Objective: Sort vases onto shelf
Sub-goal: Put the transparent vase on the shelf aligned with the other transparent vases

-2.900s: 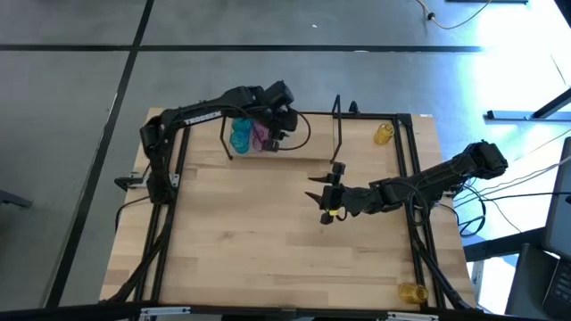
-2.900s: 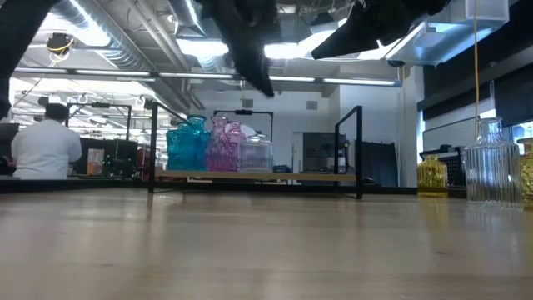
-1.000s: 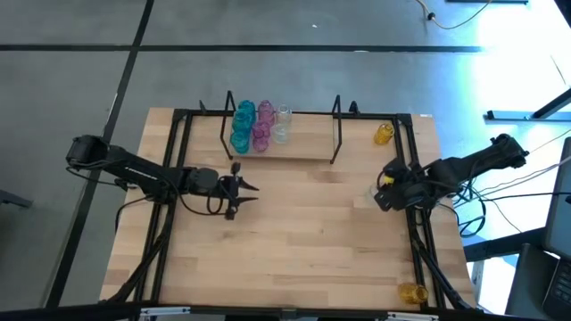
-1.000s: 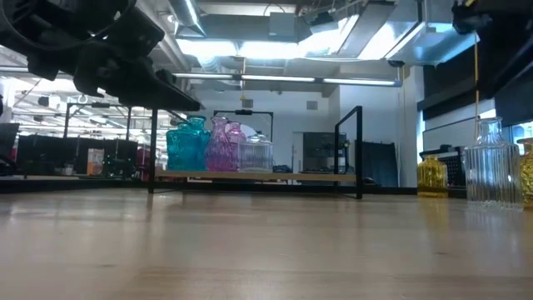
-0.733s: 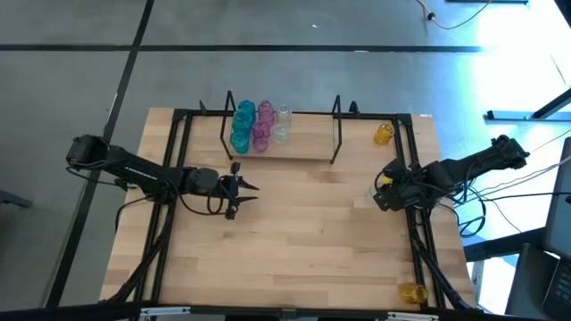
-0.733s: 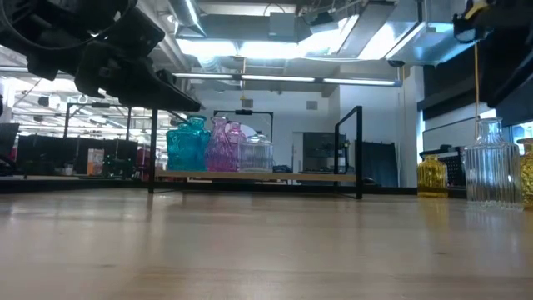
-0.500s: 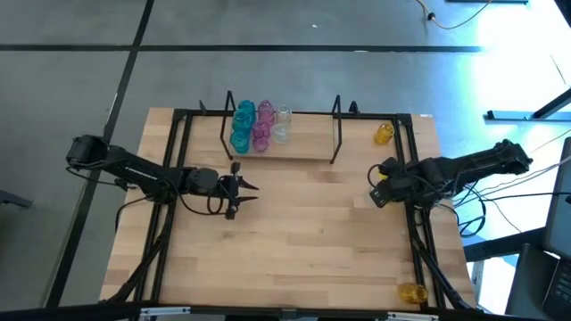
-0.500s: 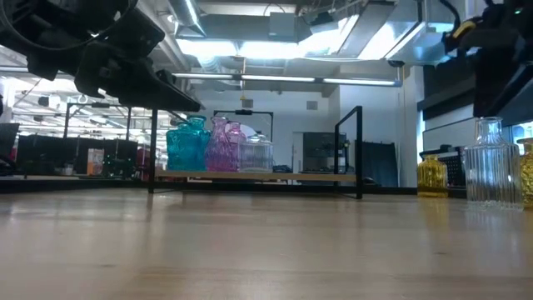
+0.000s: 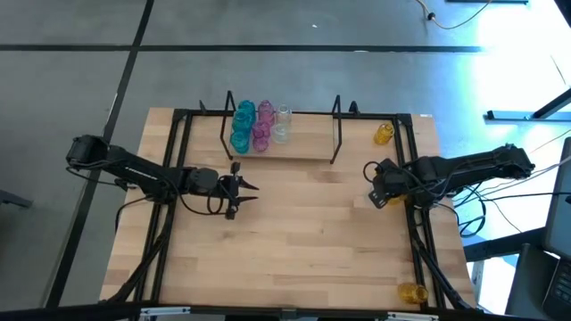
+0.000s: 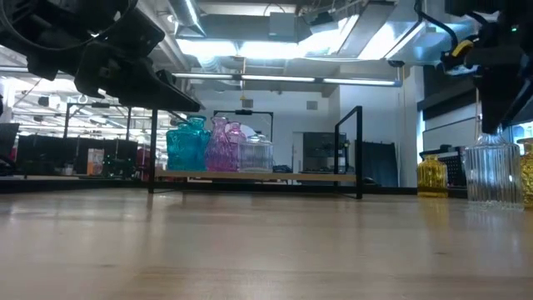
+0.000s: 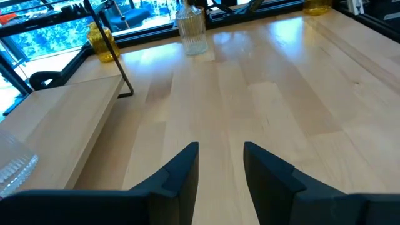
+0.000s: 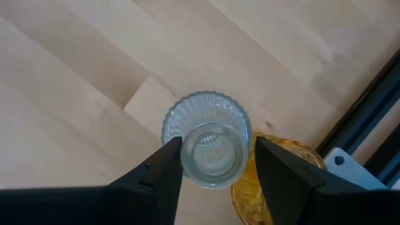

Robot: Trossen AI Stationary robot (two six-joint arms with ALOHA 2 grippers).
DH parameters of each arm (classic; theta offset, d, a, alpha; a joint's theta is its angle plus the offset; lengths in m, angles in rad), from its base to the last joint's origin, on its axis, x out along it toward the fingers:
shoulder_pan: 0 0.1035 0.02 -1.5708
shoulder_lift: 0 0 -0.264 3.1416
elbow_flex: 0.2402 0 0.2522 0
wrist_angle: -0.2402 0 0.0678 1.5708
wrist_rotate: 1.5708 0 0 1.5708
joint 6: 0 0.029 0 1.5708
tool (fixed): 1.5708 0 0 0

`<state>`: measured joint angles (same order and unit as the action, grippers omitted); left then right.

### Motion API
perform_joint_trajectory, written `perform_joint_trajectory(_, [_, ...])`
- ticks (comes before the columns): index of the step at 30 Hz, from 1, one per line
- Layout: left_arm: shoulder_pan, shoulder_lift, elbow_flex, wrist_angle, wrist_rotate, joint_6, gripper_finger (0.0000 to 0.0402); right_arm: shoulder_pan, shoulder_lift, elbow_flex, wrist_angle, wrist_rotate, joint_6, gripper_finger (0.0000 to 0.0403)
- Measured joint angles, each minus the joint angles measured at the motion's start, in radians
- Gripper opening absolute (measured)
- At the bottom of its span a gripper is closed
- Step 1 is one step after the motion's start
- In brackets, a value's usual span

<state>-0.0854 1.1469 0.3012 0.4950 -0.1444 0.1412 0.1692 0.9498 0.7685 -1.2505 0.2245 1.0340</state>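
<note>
Overhead, we saw the left end effector (image 9: 239, 196) hanging above the left half of the worktop (image 9: 294, 241), in front of the shelf (image 9: 308, 143), its two dark fingers (image 11: 181, 175) parted by a narrow gap with nothing between them. On the shelf's left end stood the sorted vases: two teal vases (image 9: 241, 127), two pink vases (image 9: 262, 124) beside them, and clear vases (image 9: 282, 125) next in line, all close together; from the low camera the same group (image 10: 218, 145) read as teal, pink, then clear along the plank. The rest of the plank, out to its black wire end frame (image 9: 336, 129), was bare wood.

Further right, a yellow vase (image 9: 384, 134) stood on the worktop just beyond the shelf's right end. Near the right edge, the right end effector (image 9: 376, 184) pointed down over a ribbed clear vase (image 12: 209, 140), one finger (image 12: 159, 172) on either side of its mouth, partly open; we could not tell whether they touched the glass. The vase stood upright on the wood, touching or just beside another yellow vase (image 12: 275, 181). At table height we found that clear vase (image 10: 491, 171) under the dark arm. One more yellow vase (image 9: 410, 292) stood alone at the front right corner.
</note>
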Motion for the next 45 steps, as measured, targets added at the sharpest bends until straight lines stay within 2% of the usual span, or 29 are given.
perform_joint_trajectory(7, [0.0, 0.0, 0.0, 0.0, 0.0, 0.001, 0.0119, 0.0, 0.01, 0.0, 0.03, 0.018, -0.095, 0.0088])
perform_joint_trajectory(8, [0.0, 0.0, 0.0, 0.0, 0.0, 0.001, 0.0119, 0.0, 0.011, 0.001, 0.042, 0.022, -0.111, 0.0086])
perform_joint_trajectory(11, [0.0, 0.0, 0.0, 0.0, 0.0, 0.001, 0.0119, 0.0, 0.011, 0.0, 0.077, 0.026, -0.161, 0.0086])
perform_joint_trajectory(21, [0.0, 0.0, 0.0, 0.0, -0.004, 0.001, 0.0119, 0.0, 0.026, 0.0, 0.375, 0.025, -0.338, 0.0101])
perform_joint_trajectory(28, [0.0, 0.0, 0.0, 0.0, -0.005, 0.001, 0.0119, 0.0, 0.111, 0.009, 0.578, 0.029, -0.494, 0.009])
perform_joint_trajectory(38, [0.0, 0.0, 0.0, -0.002, -0.005, 0.001, 0.0119, -0.012, 0.338, 0.238, 0.607, 0.169, -0.699, 0.0095])
perform_joint_trajectory(45, [0.0, 0.0, 0.0, -0.009, -0.005, 0.001, 0.0119, -0.112, 0.503, 0.418, 0.603, 0.17, -0.804, 0.0096])
